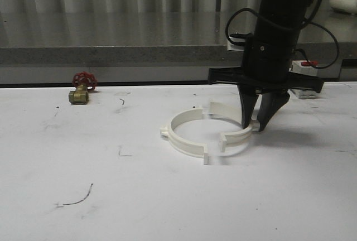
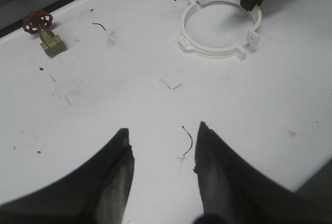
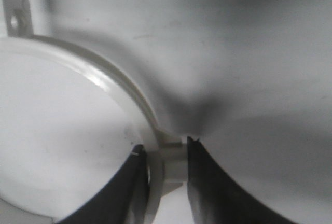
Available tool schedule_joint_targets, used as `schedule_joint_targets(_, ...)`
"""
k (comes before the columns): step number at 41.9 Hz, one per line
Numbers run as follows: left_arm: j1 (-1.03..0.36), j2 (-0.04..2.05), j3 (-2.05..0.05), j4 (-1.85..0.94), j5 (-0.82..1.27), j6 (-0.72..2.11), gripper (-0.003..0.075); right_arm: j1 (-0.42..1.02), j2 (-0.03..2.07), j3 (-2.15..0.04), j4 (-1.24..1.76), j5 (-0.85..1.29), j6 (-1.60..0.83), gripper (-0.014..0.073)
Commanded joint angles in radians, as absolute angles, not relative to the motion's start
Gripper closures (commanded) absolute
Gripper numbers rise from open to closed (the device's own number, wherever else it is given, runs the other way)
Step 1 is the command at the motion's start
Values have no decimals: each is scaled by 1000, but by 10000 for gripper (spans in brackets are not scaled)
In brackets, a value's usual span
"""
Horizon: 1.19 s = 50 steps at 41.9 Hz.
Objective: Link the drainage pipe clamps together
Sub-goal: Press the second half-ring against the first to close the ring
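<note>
Right now I have the right gripper (image 1: 257, 125) low over the table (image 1: 167, 196), its two dark fingers pinching the wall of the right clamp (image 1: 237, 121), one finger inside the arc and one outside. From the right wrist camera I see the fingertips (image 3: 199, 167) closed on a thick white part of that clamp (image 3: 114, 94), with the band curving away to a flat tab with a hole at its far end.

Both clamps are near the middle of the table, a little toward my right, the left one lying flat and the right one held slightly above the surface. The left clamp (image 1: 184, 135) is the nearer, leftward arc, and the two face each other to make a rough ring. At the front joint the tabs stand close but I see a small gap and an offset between them; at the back joint the tabs are near each other, and I cannot tell if they touch.

My left gripper (image 2: 162, 151) hangs over bare table, fingers spread, nothing between them, well apart from the ring (image 2: 220, 24). A thin dark scrap (image 2: 189, 140) lies on the surface just beyond its tips.

Far left at the table's back edge sits a brass valve (image 1: 81, 88) with a red handwheel. Behind the right arm lies a white-and-red breaker (image 1: 304, 76).
</note>
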<state>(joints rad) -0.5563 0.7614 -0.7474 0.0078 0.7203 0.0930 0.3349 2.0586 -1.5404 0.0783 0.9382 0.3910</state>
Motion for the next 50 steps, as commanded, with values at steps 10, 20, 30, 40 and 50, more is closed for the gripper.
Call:
schedule_joint_targets(10, -555, 756, -772, 0, 654, 91, 437, 344, 2006, -1568, 82, 922, 427, 400)
schedule_joint_targets(20, -555, 756, -772, 0, 654, 91, 437, 354, 2016, -1568, 82, 922, 427, 400)
schedule_joint_targets(30, -555, 756, -772, 0, 654, 91, 437, 355, 2027, -1568, 82, 923, 427, 400)
schedule_joint_targets(40, -555, 756, -772, 0, 654, 91, 437, 355, 2027, -1568, 82, 908, 431, 400)
schedule_joint_targets(50, -555, 756, -772, 0, 654, 91, 437, 355, 2033, -1568, 92, 903, 437, 400)
